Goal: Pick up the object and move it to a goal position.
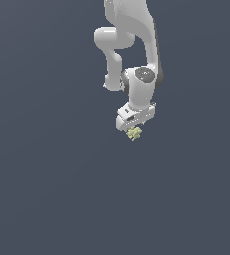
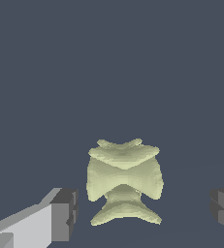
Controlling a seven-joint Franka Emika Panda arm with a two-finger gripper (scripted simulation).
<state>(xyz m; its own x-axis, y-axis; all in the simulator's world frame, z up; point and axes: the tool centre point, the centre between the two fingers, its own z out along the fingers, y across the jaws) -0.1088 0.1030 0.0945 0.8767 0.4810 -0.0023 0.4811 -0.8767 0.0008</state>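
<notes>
The object (image 1: 134,133) is a small pale yellow-green lump with jagged, flared edges, lying on the dark grey floor (image 1: 47,189). In the exterior view my white gripper (image 1: 132,129) hangs directly over it, and the hand hides most of the fingers. The wrist view shows the object (image 2: 124,179) between my two dark fingertips (image 2: 67,213), with a clear gap on each side. My gripper (image 2: 145,213) is open and touches nothing.
The flat dark grey floor (image 2: 108,63) stretches all around the object. Behind the gripper rises the white arm (image 1: 129,35), toward the top of the exterior view.
</notes>
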